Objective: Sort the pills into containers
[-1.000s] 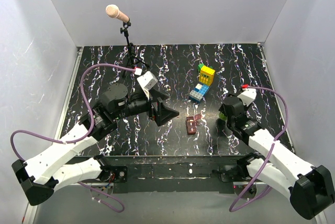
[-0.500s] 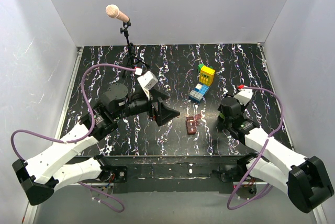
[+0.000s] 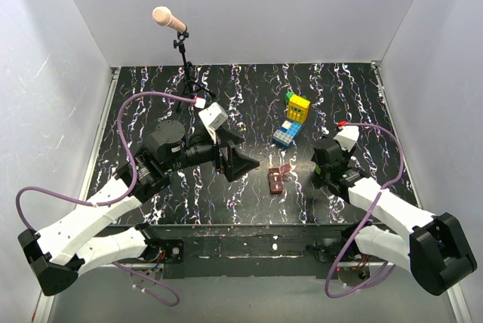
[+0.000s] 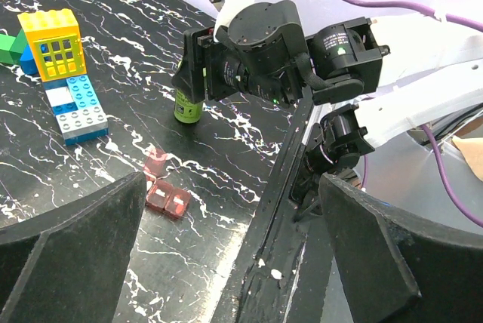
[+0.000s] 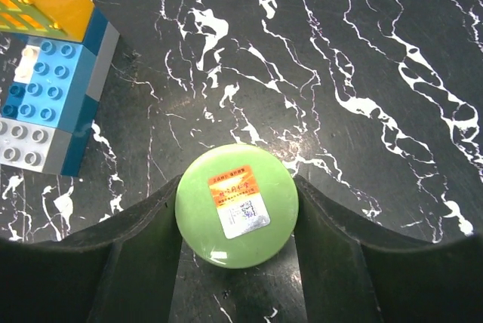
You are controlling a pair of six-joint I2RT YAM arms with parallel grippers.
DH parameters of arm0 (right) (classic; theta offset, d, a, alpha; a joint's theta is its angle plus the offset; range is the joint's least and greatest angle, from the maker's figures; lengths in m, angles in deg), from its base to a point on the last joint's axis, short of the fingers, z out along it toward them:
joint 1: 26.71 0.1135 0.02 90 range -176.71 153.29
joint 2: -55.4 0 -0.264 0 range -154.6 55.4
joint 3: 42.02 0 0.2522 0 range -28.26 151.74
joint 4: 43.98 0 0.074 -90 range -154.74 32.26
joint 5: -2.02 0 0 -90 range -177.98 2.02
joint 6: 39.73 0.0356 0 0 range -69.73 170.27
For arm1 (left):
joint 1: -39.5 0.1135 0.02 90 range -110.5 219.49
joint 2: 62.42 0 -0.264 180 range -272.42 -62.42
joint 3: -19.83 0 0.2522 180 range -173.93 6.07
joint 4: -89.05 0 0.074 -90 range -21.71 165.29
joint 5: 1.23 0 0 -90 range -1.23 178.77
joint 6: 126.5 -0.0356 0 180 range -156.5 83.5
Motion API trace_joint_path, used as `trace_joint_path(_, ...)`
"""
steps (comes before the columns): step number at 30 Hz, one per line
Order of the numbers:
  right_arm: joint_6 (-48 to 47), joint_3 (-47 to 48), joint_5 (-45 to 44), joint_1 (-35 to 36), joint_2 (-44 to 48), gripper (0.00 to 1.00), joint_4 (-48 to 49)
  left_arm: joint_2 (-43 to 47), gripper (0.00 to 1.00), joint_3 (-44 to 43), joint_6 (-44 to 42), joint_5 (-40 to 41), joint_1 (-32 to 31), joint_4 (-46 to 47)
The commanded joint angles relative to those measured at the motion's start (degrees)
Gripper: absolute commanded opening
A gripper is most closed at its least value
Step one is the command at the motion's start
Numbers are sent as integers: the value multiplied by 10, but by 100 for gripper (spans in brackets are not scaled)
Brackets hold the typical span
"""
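Observation:
The green bottle point(image 5: 236, 205) stands upright on the black marbled table, seen from above with an orange and white label on its cap. My right gripper point(image 5: 236, 213) straddles it, both fingers touching its sides. The left wrist view shows the bottle point(image 4: 186, 106) under the right gripper point(image 4: 198, 66). In the top view the right gripper point(image 3: 326, 166) mostly hides it. The dark red-brown box point(image 3: 277, 179) lies with its flap lid open, also in the left wrist view point(image 4: 167, 200). My left gripper point(image 3: 235, 160) is open wide and empty, left of the box.
A yellow-and-blue toy brick stack point(image 3: 293, 119) lies behind the box, and shows in the left wrist view point(image 4: 64, 74) and right wrist view point(image 5: 45, 59). A microphone on a stand point(image 3: 181, 44) is at the back left. White walls enclose the table.
My right gripper has shifted slightly left and settled over the green bottle, whose green edge barely shows from above. The left arm has not moved.

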Motion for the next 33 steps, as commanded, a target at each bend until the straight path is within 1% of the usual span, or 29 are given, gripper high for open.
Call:
trace_joint_path(1,54,56,-26,-2,-4,75,-64,9,98,-5,-5,-4,1,-1)
trace_joint_path(2,58,60,-27,-2,-5,82,-74,9,98,-6,-6,-3,1,-2)
trace_joint_path(5,65,71,-24,-2,1,85,-95,8,98,-5,-3,1,1,-6)
trace_joint_path(14,66,103,11,-2,60,88,-139,8,98,-9,11,31,2,-18)
trace_joint_path(20,57,135,43,-2,100,89,-174,-10,98,-9,31,61,2,-28)
trace_joint_path(24,52,164,73,-1,125,89,-208,-38,98,-10,63,110,2,-51)
trace_joint_path(28,27,185,137,-2,147,90,-222,-86,98,-22,103,178,3,-99)
trace_joint_path(33,8,205,196,-1,164,91,-234,-133,98,-17,147,196,11,-115)
